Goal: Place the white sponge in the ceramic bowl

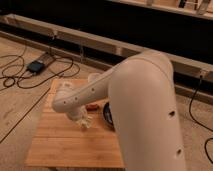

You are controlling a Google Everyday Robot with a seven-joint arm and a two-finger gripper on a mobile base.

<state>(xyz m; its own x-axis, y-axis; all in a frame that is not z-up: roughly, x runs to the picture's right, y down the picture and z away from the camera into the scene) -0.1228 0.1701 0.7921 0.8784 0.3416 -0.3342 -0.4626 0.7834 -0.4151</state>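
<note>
Sponge: cannot be picked out for certain.
Bowl (107,114): dark, on the wooden table (60,147), its right side hidden behind the arm (145,110).
Gripper (84,121): low over the table's middle, just left of the bowl; it is shut, and any load cannot be made out.
Red thing (92,106): small, just behind the gripper.
Floor: cables (17,79) and a black box (36,66), beyond the table's left side.

Tool (85,121) over table (60,150), beside ceramic bowl (107,118)

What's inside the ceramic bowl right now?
Only one edge of the ceramic bowl shows, dark, with nothing visible in it; the arm covers the rest. The gripper is close beside it, over the wooden table.
</note>
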